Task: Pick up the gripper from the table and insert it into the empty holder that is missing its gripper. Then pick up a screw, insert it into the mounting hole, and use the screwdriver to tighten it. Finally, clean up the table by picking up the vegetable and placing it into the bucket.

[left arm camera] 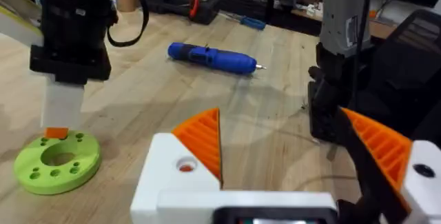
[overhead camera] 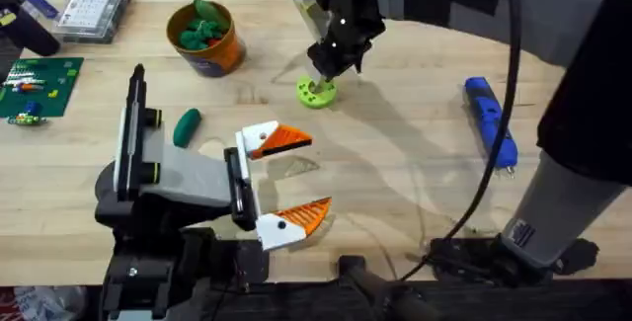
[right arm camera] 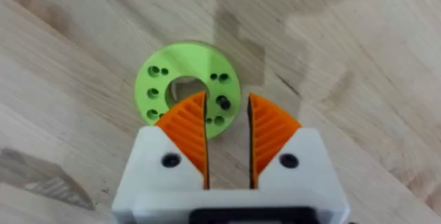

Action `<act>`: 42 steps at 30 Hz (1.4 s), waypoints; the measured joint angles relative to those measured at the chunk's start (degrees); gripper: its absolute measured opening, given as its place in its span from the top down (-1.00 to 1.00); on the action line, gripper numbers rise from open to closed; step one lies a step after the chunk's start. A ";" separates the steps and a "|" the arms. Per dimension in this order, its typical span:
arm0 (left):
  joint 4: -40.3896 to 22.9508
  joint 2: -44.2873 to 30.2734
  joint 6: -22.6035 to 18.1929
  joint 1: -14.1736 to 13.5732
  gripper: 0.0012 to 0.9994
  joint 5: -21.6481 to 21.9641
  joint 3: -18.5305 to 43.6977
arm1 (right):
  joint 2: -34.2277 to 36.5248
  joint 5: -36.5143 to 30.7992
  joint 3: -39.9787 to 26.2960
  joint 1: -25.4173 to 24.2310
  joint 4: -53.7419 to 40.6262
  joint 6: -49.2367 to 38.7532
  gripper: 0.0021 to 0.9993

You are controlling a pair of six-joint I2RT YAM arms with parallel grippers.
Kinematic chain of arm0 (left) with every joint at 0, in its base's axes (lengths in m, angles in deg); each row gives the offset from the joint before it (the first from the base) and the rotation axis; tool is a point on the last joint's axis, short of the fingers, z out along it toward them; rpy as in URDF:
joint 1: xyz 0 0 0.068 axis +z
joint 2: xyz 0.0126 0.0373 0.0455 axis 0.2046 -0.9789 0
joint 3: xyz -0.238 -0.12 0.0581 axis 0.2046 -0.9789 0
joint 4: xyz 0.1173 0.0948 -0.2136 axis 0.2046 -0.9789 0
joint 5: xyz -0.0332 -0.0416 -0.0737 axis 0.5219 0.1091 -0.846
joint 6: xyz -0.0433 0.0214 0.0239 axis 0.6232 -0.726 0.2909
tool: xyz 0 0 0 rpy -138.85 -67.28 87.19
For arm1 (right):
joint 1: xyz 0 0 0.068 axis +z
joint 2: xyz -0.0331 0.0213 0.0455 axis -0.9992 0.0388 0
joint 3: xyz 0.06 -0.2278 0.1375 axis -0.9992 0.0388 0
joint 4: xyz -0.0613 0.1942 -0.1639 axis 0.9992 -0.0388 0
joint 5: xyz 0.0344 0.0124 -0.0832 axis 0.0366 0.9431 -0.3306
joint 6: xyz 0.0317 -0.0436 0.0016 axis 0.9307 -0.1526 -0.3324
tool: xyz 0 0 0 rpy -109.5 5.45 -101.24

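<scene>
A lime-green round disc point(overhead camera: 316, 93) point(right arm camera: 186, 69) with a centre opening and small holes lies on the table's far middle. One hole holds a dark screw head point(right arm camera: 222, 102). My right gripper point(overhead camera: 322, 80) point(right arm camera: 227, 103) hangs just over the disc's edge, with a narrow empty gap between its orange pads. My left gripper point(overhead camera: 318, 173) point(left arm camera: 282, 124) rests wide open and empty near the front. The blue screwdriver point(overhead camera: 491, 119) point(left arm camera: 210, 57) lies at the right. The dark-green vegetable point(overhead camera: 186, 126) lies left of centre, below the orange bucket point(overhead camera: 229, 52). The loose gripper is out of view.
The bucket holds leafy green toy vegetables point(overhead camera: 202, 30). A clear parts box point(overhead camera: 94, 7) and a green circuit board point(overhead camera: 35, 86) sit at the far left. The right arm's cable point(overhead camera: 499, 153) hangs over the table's right side.
</scene>
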 joint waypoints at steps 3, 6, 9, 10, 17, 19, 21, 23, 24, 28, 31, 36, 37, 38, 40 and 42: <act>-0.01 0.00 0.00 0.00 -0.98 0.00 0.00 | 0.00 0.47 0.00 0.00 -0.01 0.00 0.52; -0.01 0.00 0.00 0.00 -0.98 0.01 0.00 | 0.00 0.72 0.00 0.00 -0.04 -0.01 0.59; -0.01 0.00 0.00 0.00 -0.98 0.01 0.00 | 0.00 0.77 0.00 0.00 -0.04 -0.01 0.63; -0.01 0.00 0.00 0.00 -0.98 0.02 0.00 | 0.00 0.79 0.00 0.00 -0.04 -0.01 0.64; -0.01 0.00 0.00 0.00 -0.98 0.00 0.00 | -0.01 0.93 0.00 0.00 -0.07 -0.01 0.65; 0.00 0.00 0.00 0.00 -0.98 0.00 0.00 | 0.00 0.93 0.00 0.00 -0.04 -0.01 0.65; -0.01 0.00 0.00 0.00 -0.98 0.01 0.00 | 0.00 0.93 0.00 0.00 -0.03 0.01 0.65; -0.01 0.00 0.00 0.00 -0.98 0.00 0.00 | 0.00 0.93 0.02 0.00 0.11 -0.01 0.65; -0.02 0.00 0.00 0.00 -0.98 0.00 0.00 | -0.01 0.93 0.02 0.00 0.17 0.01 0.65; 0.00 0.00 0.00 0.00 -0.98 0.01 0.00 | 0.00 0.93 0.04 0.00 0.36 -0.01 0.65; 0.00 0.00 0.00 0.00 -0.98 0.00 0.00 | 0.00 0.93 0.04 0.00 0.61 -0.01 0.66; -0.02 0.00 0.00 0.00 -0.98 0.01 0.00 | 0.00 0.93 0.04 0.00 0.60 0.01 0.65; -0.01 0.00 0.00 0.00 -0.98 0.01 0.00 | 0.00 0.93 0.04 0.00 0.60 0.00 0.65; -0.01 0.00 0.00 0.00 -0.98 0.01 0.00 | 0.00 0.93 0.04 0.00 0.60 -0.01 0.65; 0.00 0.00 0.00 0.00 -0.98 0.00 0.00 | 0.00 0.93 0.04 0.00 0.56 0.00 0.64; -0.01 0.00 0.00 0.00 -0.98 0.00 0.00 | 0.07 0.93 0.04 0.00 0.48 0.00 0.64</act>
